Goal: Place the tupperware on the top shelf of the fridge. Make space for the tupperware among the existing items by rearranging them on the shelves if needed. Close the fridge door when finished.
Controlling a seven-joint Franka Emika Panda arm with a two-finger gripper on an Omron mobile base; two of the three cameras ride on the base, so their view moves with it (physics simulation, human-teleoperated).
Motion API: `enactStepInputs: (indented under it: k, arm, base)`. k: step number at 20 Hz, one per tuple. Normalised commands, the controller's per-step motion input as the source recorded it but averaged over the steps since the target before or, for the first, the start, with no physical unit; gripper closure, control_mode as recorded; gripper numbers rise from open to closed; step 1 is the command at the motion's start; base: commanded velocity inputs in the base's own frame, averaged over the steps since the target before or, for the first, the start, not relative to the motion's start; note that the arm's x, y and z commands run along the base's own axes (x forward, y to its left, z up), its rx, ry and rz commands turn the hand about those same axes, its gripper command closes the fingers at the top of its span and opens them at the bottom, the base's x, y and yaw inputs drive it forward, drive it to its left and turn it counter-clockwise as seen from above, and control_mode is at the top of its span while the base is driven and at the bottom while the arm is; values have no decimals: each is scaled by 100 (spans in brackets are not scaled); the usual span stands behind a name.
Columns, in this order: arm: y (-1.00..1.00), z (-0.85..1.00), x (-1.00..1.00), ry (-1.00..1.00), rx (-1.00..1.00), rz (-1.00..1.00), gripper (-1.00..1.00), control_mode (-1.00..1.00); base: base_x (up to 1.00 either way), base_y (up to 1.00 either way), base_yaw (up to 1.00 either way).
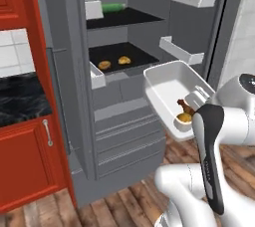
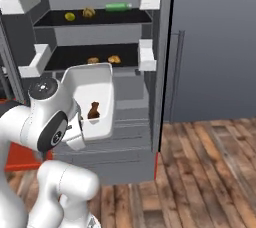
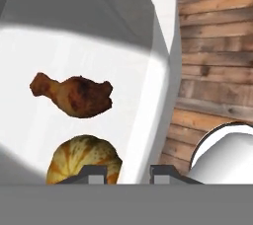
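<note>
Hand view: claw (image 3: 128, 172) pinching tupperware (image 3: 148, 71) rim.

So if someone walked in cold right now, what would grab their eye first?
The white shallow plastic tupperware tub, held up in front of the open grey fridge, with a brown chicken drumstick and a striped orange squash inside. The gripper is shut on its rim. Behind, a green cylinder lies on the top black shelf.

No readable text, labels, brands, numbers or signs on anything visible.
</note>
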Motion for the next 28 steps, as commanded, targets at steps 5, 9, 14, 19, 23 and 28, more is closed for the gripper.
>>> enactStepInputs:
  k: [5, 9, 14, 19, 23, 28]
  arm:
    - [0, 0, 0, 0, 0, 0, 100, 100]
    - [0, 0, 0, 0, 0, 0, 100, 100]
    - [0, 0, 0, 0, 0, 0, 100, 100]
    - [0, 0, 0, 0, 0, 0, 100, 100]
    - [0, -3, 8, -5, 0, 4, 100, -100]
    - [-12, 8, 0, -25, 0, 9, 100, -100]
  base:
    - [93, -7, 13]
    - [86, -17, 6]
    - [77, -24, 10]
    - [70, -16, 16]
    - [35, 0, 12]
    - [0, 0, 0]
